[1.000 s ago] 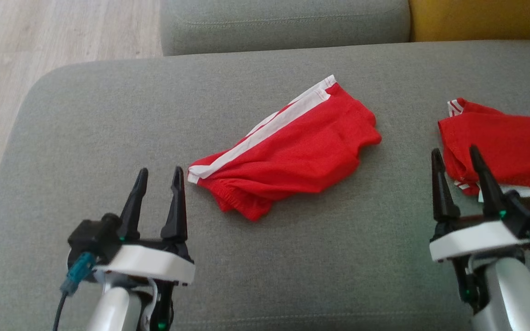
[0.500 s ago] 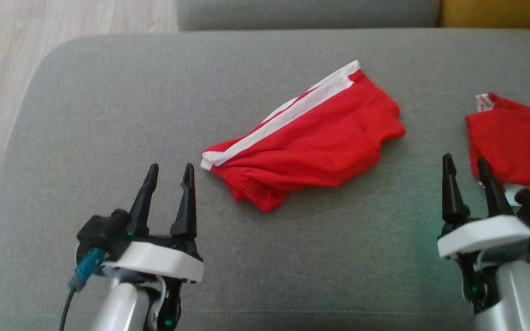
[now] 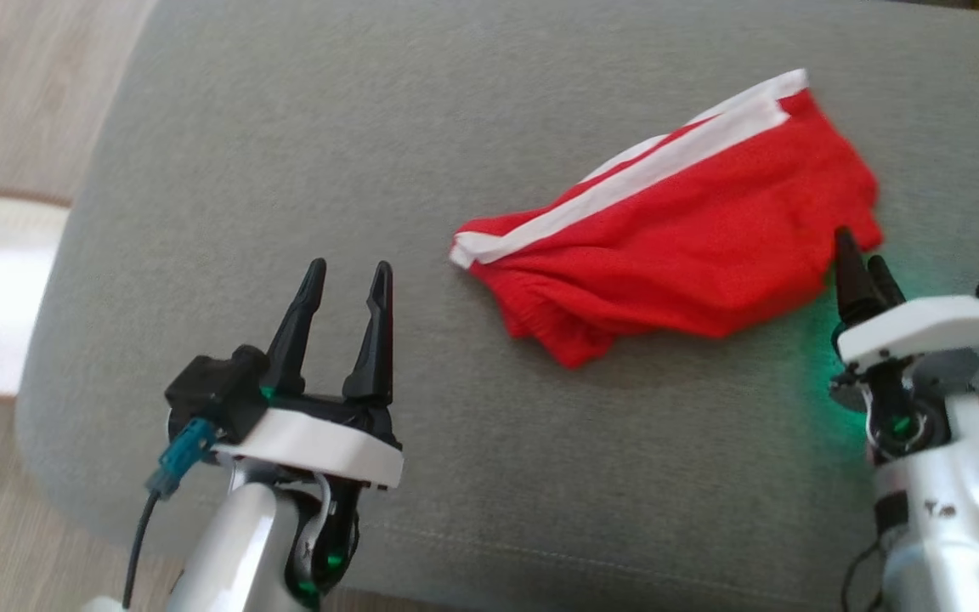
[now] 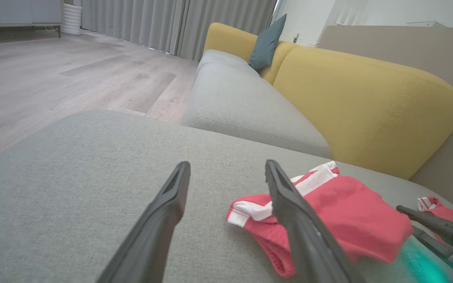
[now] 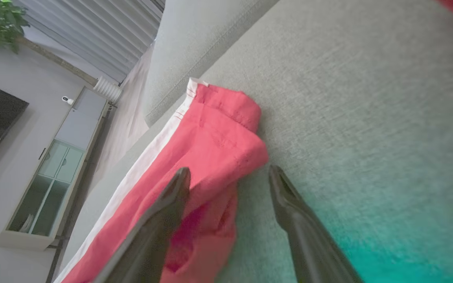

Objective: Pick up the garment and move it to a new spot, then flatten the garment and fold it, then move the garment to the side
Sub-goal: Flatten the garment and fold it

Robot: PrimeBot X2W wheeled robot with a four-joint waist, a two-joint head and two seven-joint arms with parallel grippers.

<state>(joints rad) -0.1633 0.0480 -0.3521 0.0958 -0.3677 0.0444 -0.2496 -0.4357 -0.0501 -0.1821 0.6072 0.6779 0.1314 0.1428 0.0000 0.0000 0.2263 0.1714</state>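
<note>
While left fingers (image 3: 373,336) and right fingers (image 3: 851,280) stand spread, red white-striped garment (image 3: 693,246) lies bunched.

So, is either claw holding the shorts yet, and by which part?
Nothing held: left claw open, apart from the red shorts; right claw open at their edge.

A wide grey seat cushion (image 3: 302,153) fills the foreground. Beyond its far edge stands a second grey seat (image 4: 242,106) with a yellow backrest (image 4: 368,106) and a teal pillow (image 4: 266,43). To the left of the cushion lies a pale wooden floor (image 4: 53,70). Far beyond the cushion hang grey curtains (image 4: 132,19) in soft daylight.
</note>
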